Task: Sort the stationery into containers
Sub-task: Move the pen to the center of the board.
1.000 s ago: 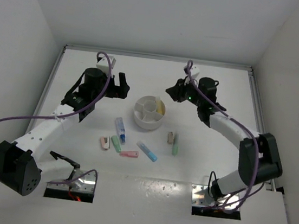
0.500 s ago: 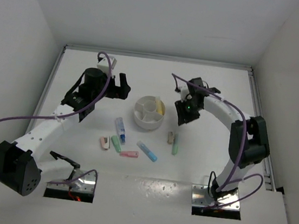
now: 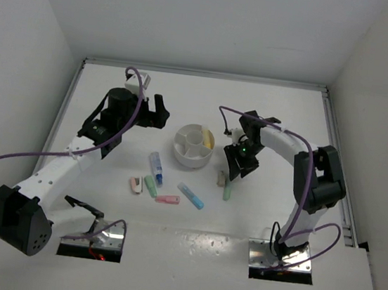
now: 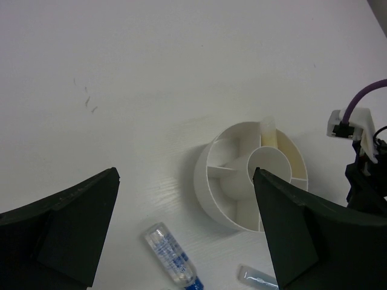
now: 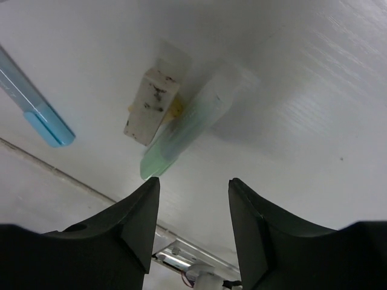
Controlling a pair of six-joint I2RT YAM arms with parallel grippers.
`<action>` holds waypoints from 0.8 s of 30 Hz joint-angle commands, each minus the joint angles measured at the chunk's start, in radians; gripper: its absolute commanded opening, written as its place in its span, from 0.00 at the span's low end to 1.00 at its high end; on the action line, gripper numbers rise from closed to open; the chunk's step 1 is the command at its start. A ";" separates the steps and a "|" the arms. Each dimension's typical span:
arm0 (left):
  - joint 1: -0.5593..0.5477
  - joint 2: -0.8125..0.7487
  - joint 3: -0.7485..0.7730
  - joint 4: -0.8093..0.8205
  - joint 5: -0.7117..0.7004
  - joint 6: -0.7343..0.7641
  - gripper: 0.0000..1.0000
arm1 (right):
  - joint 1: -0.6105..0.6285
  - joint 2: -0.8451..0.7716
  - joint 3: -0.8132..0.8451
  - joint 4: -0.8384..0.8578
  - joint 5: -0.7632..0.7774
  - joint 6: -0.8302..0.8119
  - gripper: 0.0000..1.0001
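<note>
Tub: a round white low plastic tub (image 3: 191,160) with a centre cup and radial dividers stands mid-surface. A pale yellow stick (image 3: 209,139) lies in its right compartment.
Left end effector (image 4: 185,172): fingers wide apart, holding nothing, hanging to the far left of the tub.
Right end effector (image 5: 192,184): fingers apart with nothing between them, over a beige speckled eraser (image 5: 151,106) just beside a translucent green marker (image 5: 181,130).
Loose pieces: a white-blue tube (image 3: 156,168), a pink stick (image 3: 167,199) and a sky-blue marker (image 3: 191,195) lie near of the tub.
Edges: the raised side rails of the white surface (image 3: 290,114) are well apart from every piece.

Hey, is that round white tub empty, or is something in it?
Not empty. A pale yellow piece stands in one compartment of the tub, its end above the rim; the other compartments in view look bare.
</note>
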 commanded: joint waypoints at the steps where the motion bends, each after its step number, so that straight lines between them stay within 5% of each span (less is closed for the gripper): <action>1: -0.006 -0.027 0.028 0.016 0.010 0.005 1.00 | 0.007 0.057 -0.013 0.046 -0.040 0.036 0.50; 12: -0.006 -0.036 0.028 0.016 0.010 0.005 1.00 | 0.007 0.150 0.010 0.145 -0.040 0.114 0.38; 24: -0.006 -0.036 0.028 0.016 0.001 0.005 1.00 | -0.004 0.158 0.040 0.156 -0.105 0.151 0.44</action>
